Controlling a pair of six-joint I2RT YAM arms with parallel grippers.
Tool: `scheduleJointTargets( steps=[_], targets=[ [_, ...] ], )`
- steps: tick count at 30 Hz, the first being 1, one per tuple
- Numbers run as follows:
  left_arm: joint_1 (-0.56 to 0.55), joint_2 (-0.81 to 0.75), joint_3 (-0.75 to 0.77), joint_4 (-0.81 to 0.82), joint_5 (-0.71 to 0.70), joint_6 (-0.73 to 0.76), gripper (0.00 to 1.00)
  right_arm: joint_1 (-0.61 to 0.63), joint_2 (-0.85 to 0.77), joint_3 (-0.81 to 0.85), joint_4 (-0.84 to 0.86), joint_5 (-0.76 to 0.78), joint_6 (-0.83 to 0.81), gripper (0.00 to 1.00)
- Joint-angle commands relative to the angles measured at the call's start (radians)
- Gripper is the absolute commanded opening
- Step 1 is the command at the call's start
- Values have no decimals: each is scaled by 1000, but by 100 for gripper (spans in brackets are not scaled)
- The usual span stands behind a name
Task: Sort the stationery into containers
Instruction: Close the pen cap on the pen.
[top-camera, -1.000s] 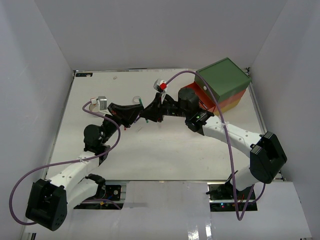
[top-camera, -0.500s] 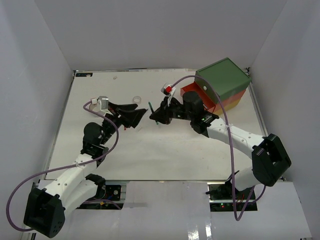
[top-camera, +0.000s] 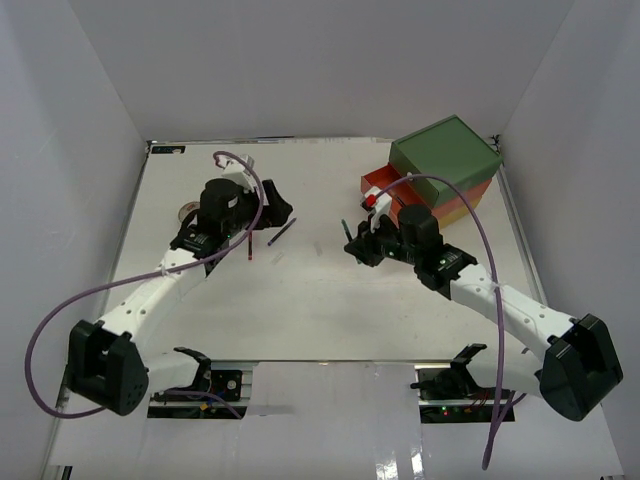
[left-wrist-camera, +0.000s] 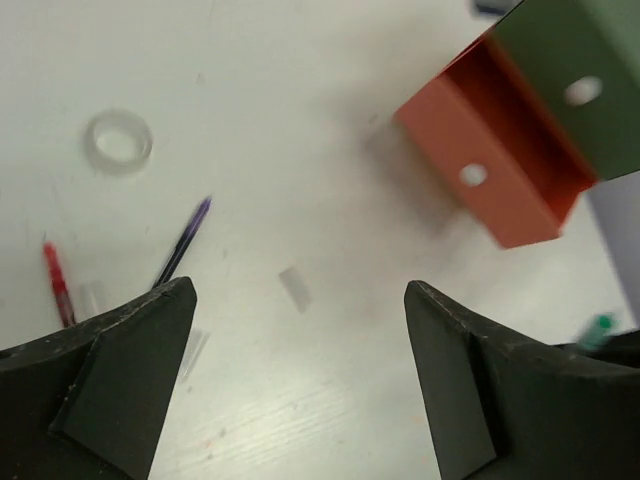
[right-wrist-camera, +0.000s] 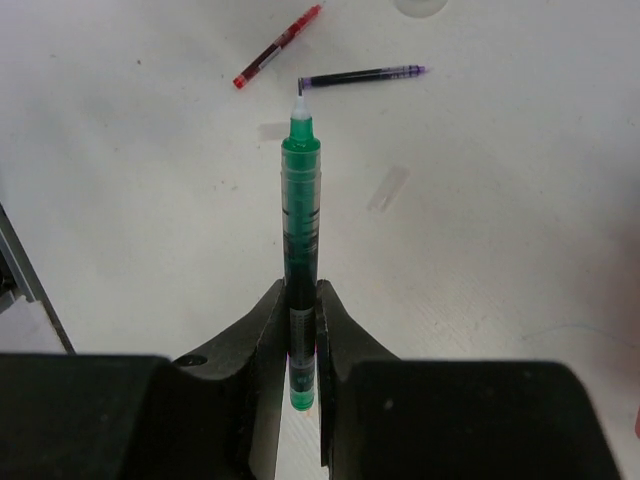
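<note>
One green pen is in hand. The right gripper is clamped on its lower barrel, and its long axis runs crosswise to the fingers with the pale tip up. It hangs over the middle of the table, the fingers pointing toward the left side, where a purple pen and a red pen lie loose.

The three-drawer chest stands at the far right corner. Its orange-red drawer is pulled out toward the table's middle and sits near the right gripper, on its far side. So the opening lies off to the side of the pen's heading, not ahead of the tip. By my reading, the right arm, the nearer of the two, must swing toward that corner and bring the pen in line over the drawer.

The left gripper is spread wide and holds nothing. It hovers over the far left part of the table near the loose pens and a clear tape roll.
</note>
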Motion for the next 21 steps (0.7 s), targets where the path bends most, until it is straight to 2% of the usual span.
scheduleJointTargets(
  steps=[1,7,17,21],
  targets=[
    [-1,117,36,-284,-23,65,94,-2,-59,-42,-25,27,-24,8],
    [-3,292,85,-352,-15,112,87,-2,-141,-113,-29,38,-29,8],
    [-18,507,197,-379,-46,201,77,-1,-155,-147,-25,55,-38,8],
    [-40,582,236,-396,-75,223,68,-2,-164,-157,-26,64,-40,8]
  ],
)
